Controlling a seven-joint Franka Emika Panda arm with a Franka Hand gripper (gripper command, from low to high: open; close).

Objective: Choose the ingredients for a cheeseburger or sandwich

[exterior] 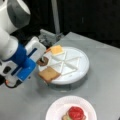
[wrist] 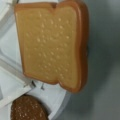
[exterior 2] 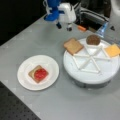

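On the counter (exterior 2: 62, 100), a divided tray (exterior 2: 91, 72) is seen holding toast (exterior 2: 73, 46), patty (exterior 2: 93, 39) and cheese (exterior 2: 113, 50). The sandwich (exterior 2: 38, 74), toast topped with tomato, is begun on the plate (exterior 2: 25, 80). The pincer (exterior 2: 63, 26) is held above the tray's toast; it is fully open.

Front views opposed, sharing tray (exterior: 82, 66); wrist close overhead

White-and-blue arm (exterior: 15, 53) entering from upper left of a front view, wrist angled downward to the right; pincer (exterior 2: 63, 26) at top centre, fingertips pointing down.
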